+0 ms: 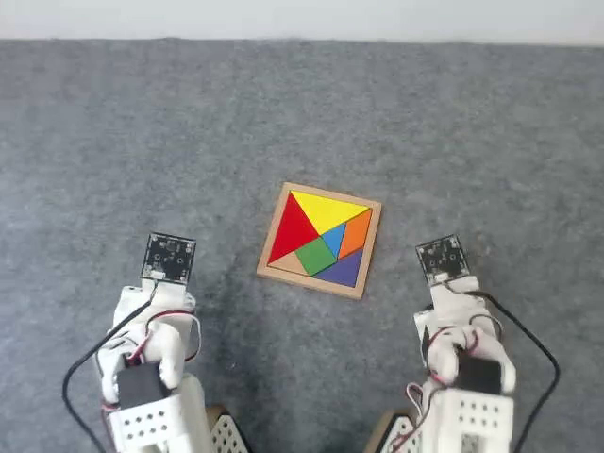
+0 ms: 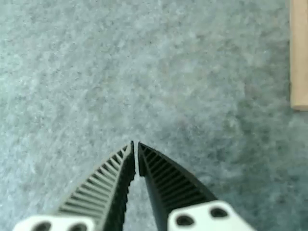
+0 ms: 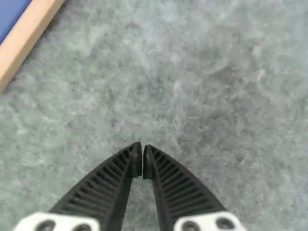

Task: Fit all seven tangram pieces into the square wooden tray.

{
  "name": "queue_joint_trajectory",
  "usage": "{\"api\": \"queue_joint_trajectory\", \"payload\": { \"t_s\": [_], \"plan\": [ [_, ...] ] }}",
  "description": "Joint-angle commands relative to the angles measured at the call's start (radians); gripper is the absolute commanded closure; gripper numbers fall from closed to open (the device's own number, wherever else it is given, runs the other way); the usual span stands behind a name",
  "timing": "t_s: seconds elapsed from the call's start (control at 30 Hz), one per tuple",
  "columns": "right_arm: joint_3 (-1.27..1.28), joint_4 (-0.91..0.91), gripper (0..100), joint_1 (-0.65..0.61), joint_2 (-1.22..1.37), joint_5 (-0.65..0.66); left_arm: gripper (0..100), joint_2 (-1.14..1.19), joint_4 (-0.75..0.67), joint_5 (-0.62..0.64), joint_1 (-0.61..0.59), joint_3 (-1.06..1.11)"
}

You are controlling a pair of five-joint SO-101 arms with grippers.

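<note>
The square wooden tray [image 1: 373,247] lies turned a little on the grey carpet at the middle of the table. Inside it sit the coloured tangram pieces: red [image 1: 291,229], yellow [image 1: 326,209], orange [image 1: 356,234], light blue [image 1: 332,238], green [image 1: 315,255], dark blue [image 1: 343,269] and a wood-coloured triangle [image 1: 288,264]. They fill the square. My left gripper [image 2: 135,145] is shut with nothing in it, over bare carpet to the tray's left. My right gripper [image 3: 143,147] is also shut and holds nothing, over carpet to the tray's right. A tray edge [image 2: 299,53] and a tray corner [image 3: 24,36] show in the wrist views.
Grey carpet [image 1: 142,132] covers the whole table, with a pale wall strip along the far edge. Both arm bases [image 1: 156,415] stand at the near edge, with black cables looping beside them.
</note>
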Motion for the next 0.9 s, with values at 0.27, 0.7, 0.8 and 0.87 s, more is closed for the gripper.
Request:
{"api": "queue_joint_trajectory", "payload": {
  "t_s": [0.27, 0.7, 0.8, 0.87],
  "plan": [
    [0.014, 0.133, 99.1, 0.013, -0.053, 0.012, 98, -0.021, 0.031, 0.014, 0.071, 0.002],
    [0.014, 0.133, 99.1, 0.013, -0.053, 0.012, 98, -0.021, 0.037, 0.008, 0.069, 0.002],
    [0.014, 0.133, 99.1, 0.013, -0.053, 0.012, 98, -0.021, 0.037, 0.008, 0.069, 0.002],
    [0.014, 0.133, 99.1, 0.013, -0.053, 0.012, 98, -0.020, 0.037, 0.008, 0.069, 0.002]
  ]
}}
